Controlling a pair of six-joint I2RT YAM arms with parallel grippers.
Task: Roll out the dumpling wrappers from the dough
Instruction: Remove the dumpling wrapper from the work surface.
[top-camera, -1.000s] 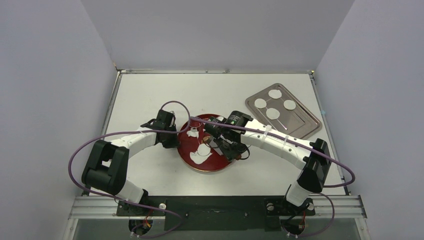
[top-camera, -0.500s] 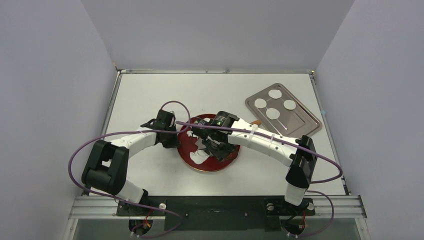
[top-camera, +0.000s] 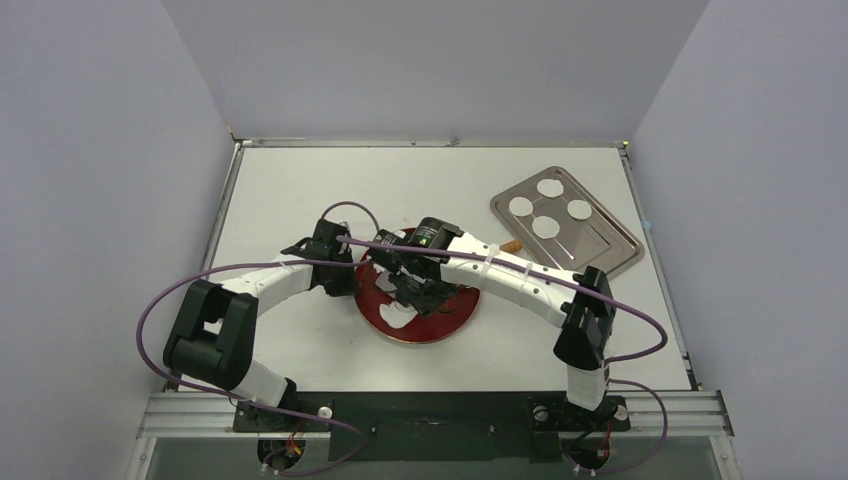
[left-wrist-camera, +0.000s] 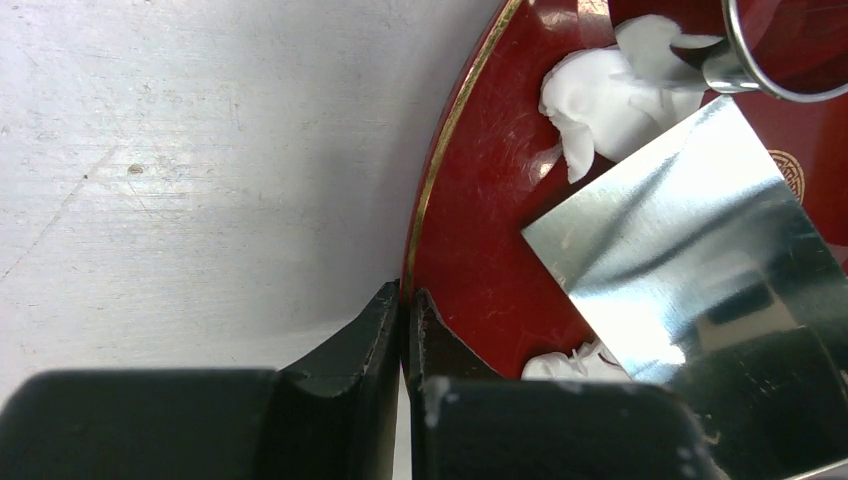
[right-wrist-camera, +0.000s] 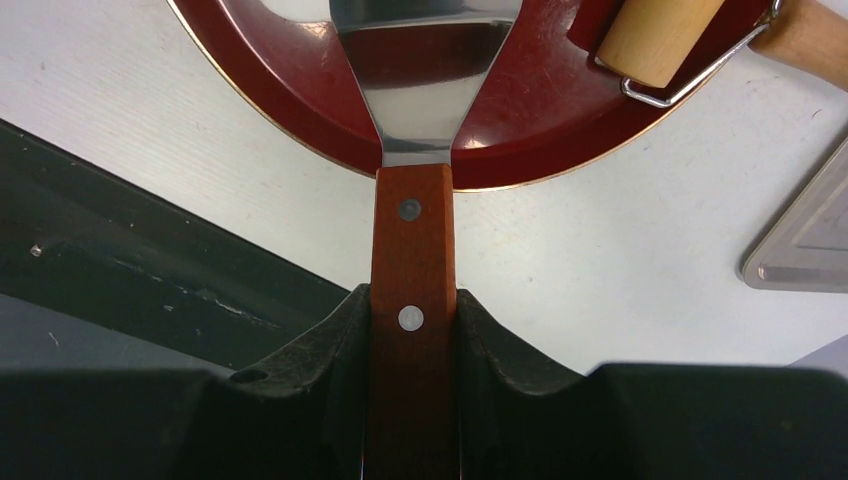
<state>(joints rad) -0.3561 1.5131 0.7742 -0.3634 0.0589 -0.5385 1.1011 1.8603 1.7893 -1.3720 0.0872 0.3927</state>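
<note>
A red plate sits in the middle of the table with ragged white dough on it. Another scrap of dough shows near the plate's front left. My left gripper is shut on the plate's left rim. Over the plate, my right gripper is shut on the wooden handle of a metal spatula. Its shiny blade is held above the plate, partly covering the front left dough. Several round dumpling wrappers lie on the steel tray at the back right.
A wooden rolling pin with a wire frame rests on the plate's far edge; its handle pokes out toward the tray. A metal ring cutter stands on the plate by the dough. Grey walls enclose the table.
My right arm has swung left across the plate, carrying the spatula toward the dough on the left side. The left gripper has stayed clamped on the rim.
</note>
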